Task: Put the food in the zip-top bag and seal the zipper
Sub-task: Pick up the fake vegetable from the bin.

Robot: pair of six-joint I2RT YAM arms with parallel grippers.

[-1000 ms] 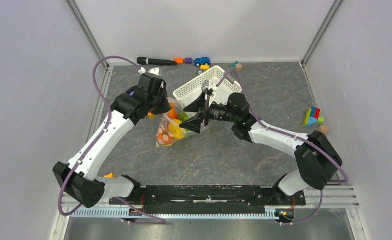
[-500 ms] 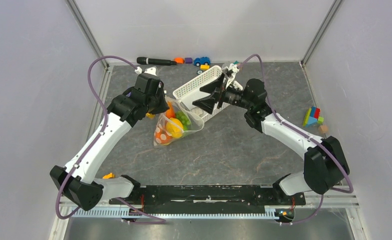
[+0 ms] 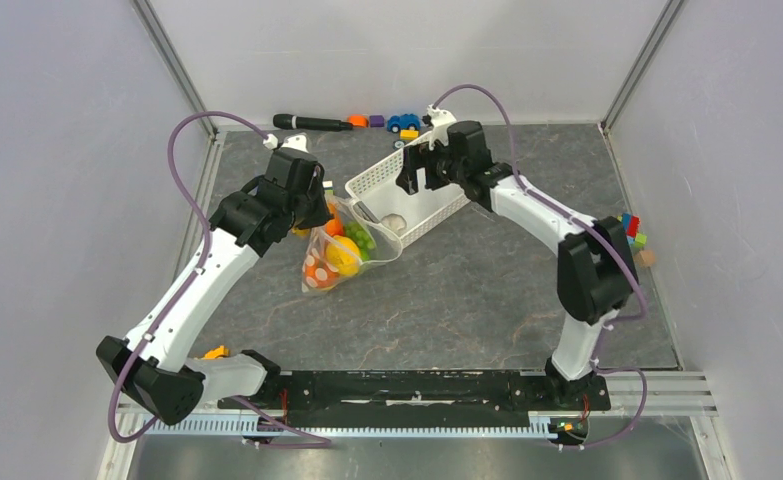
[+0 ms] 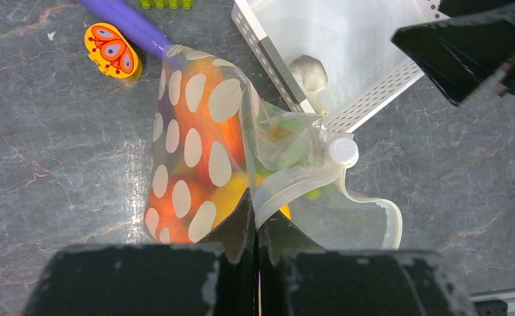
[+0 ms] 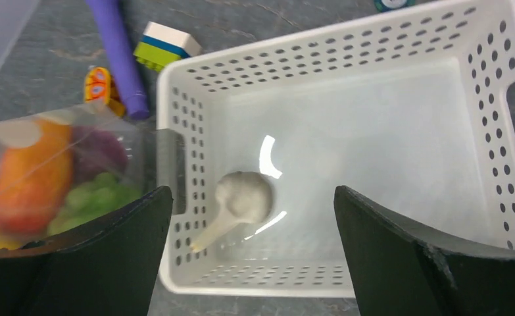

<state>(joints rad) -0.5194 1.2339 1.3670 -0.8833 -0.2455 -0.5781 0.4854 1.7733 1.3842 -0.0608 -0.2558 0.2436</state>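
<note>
The polka-dot zip-top bag [image 3: 339,252] hangs above the table beside the white basket [image 3: 382,172]. It holds orange, yellow and purple food and green grapes [image 4: 287,141]. Its zipper [image 4: 307,181] curls loose and the mouth gapes toward the basket. My left gripper [image 4: 256,210] is shut on the bag's mouth edge. It also shows in the top view [image 3: 327,205]. My right gripper [image 5: 253,191] is open and empty above the basket [image 5: 373,52]. A pale garlic-shaped piece [image 5: 245,197] lies alone inside the basket. The bag shows at the left of the right wrist view [image 5: 44,164].
A purple pen [image 4: 126,23], an orange butterfly piece [image 4: 112,49] and a green-white block [image 5: 166,45] lie beside the bag. A black microphone [image 3: 312,122], a toy car [image 3: 403,121] and small blocks sit at the back wall. A block pile [image 3: 624,235] lies at the right.
My right gripper has left the bag's mouth and swung back and down over the basket, still open. My left gripper keeps hold of the bag, which has shifted slightly left.
</note>
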